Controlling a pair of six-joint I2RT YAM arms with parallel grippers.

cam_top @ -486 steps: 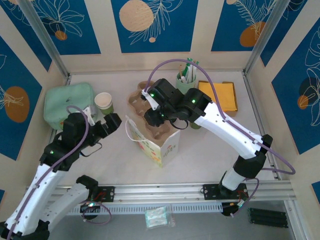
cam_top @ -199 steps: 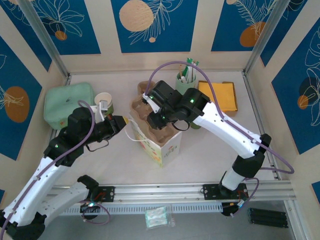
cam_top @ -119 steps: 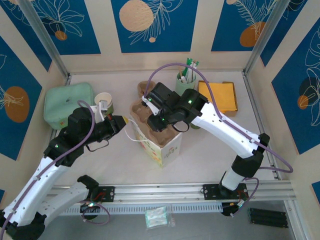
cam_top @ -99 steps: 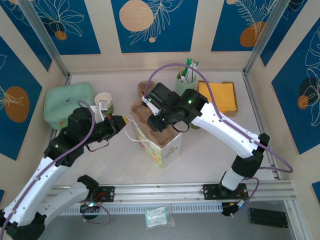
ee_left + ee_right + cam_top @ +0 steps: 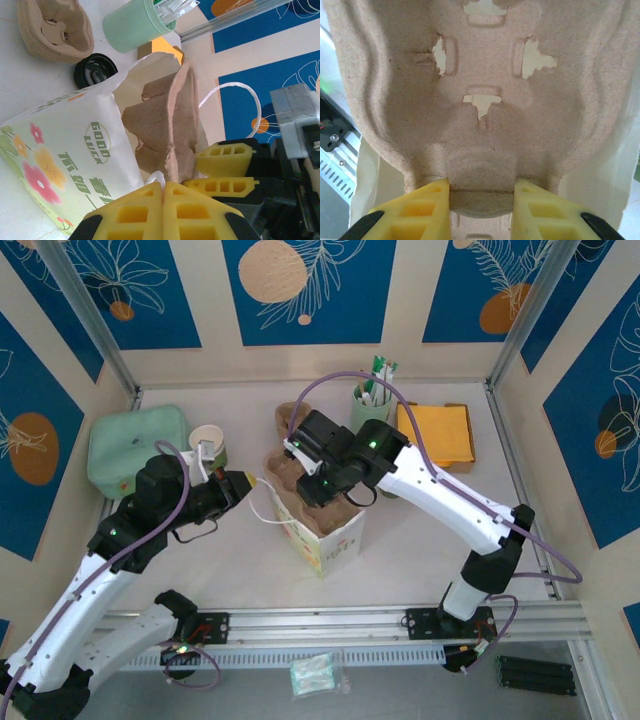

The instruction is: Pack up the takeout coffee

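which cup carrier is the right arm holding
Find the flowered white paper bag mid-table, its handle pinched by the left gripper. The brown pulp cup carrier lies roughly level in its open mouth, clamped by the right gripper. The spare carrier beyond sits on the table, outside the bag.

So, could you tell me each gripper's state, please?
Left gripper: closed on the flowered paper bag's white handle.
Right gripper: closed on the brown moulded-pulp cup carrier.

top: overhead, whole table | left wrist: close beside bag | right wrist: nearer, on carrier | shared: carrier
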